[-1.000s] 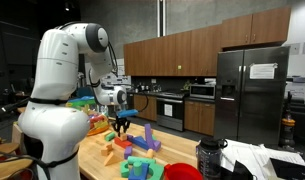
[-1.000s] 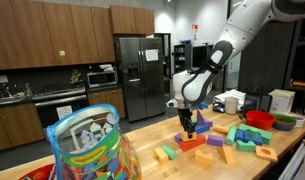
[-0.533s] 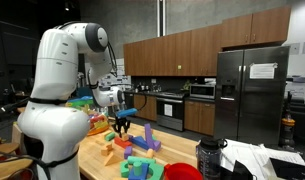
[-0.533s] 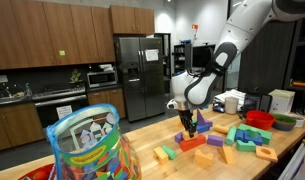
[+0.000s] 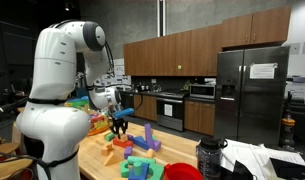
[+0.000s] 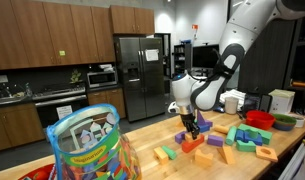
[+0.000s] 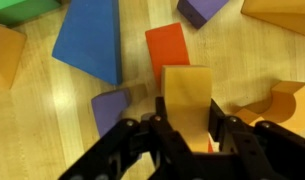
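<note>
In an exterior view, the white arm's claw [image 5: 119,126] hangs low over a pale wooden counter [image 5: 96,156] strewn with painted toy blocks, among them flat green blocks [image 5: 142,143] and an upright purple post [image 5: 148,133]. At this range the piece in the claw is too small to make out.

In an exterior view from across the kitchen, the claw [image 6: 190,127] points down just above a flat red block [image 6: 192,143], with an orange brick [image 6: 204,157] and a green piece [image 6: 169,153] nearby on the counter [image 6: 142,142]. A clear plastic tub [image 6: 84,140] of bright, mixed shapes fills the foreground, and a glossy red bowl [image 6: 258,118] sits at the far end.

In the wrist view, the dark metal claw [image 7: 187,128] is closed narrowly on a tan block [image 7: 185,98], a smooth, square-edged piece pinched on two opposite sides and held over the grained counter [image 7: 47,115]. Directly beyond it lies the red block [image 7: 169,55], a matte rectangle; a large blue block [image 7: 89,40] with slanted sides sits beside that, a small purple block [image 7: 111,108] lies near one finger, and a curved orange arch [image 7: 282,100] rests to the other side.
</note>
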`<state>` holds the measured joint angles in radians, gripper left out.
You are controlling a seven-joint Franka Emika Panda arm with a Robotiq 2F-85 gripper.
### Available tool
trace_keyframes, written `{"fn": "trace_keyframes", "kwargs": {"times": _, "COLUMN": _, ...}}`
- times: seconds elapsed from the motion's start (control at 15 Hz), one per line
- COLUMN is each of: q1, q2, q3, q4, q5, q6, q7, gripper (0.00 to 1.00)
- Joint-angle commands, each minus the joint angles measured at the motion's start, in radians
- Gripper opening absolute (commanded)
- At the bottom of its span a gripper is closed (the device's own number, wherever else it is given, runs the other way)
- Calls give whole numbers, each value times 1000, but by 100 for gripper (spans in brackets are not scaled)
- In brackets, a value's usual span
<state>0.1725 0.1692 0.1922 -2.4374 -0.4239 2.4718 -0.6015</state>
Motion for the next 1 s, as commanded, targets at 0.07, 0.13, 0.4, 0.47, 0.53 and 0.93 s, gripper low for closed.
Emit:
{"fn": "trace_keyframes", "kwargs": {"times": 0.07, "q1": 3, "q2": -46, "q3": -1, "q4": -43, "q5": -27, "q6": -5, "q7": 28, "gripper": 16}}
{"fn": "trace_keyframes", "kwargs": {"times": 0.13, "q1": 3, "q2": -47, "q3": 0, "q4": -45, "q5": -25, "q6": -5, "q7": 26, "gripper": 16}}
{"fn": "trace_keyframes", "kwargs": {"times": 0.4, "q1": 0, "q2": -37, "q3": -2, "q4": -38, "q5": -21, "q6": -8, "q7": 20, "gripper": 16}}
{"fn": "trace_keyframes", "kwargs": {"times": 0.47, "q1": -1, "q2": -34, "q3": -2, "q4": -34, "q5": -19, "q6": -9, "q7": 17, "gripper": 16}}
{"fn": "trace_keyframes", "kwargs": {"times": 0.53, "q1": -1, "q2": -32, "q3": -2, "q4": -33, "q5": -18, "q6": -10, "q7": 16, "gripper": 16}}
{"fn": "trace_keyframes", "kwargs": {"times": 0.93, "q1": -2, "q2": -13, "q3": 2, "q4": -17, "q5": -4, "q6": -6, "q7": 4, "gripper": 59}}
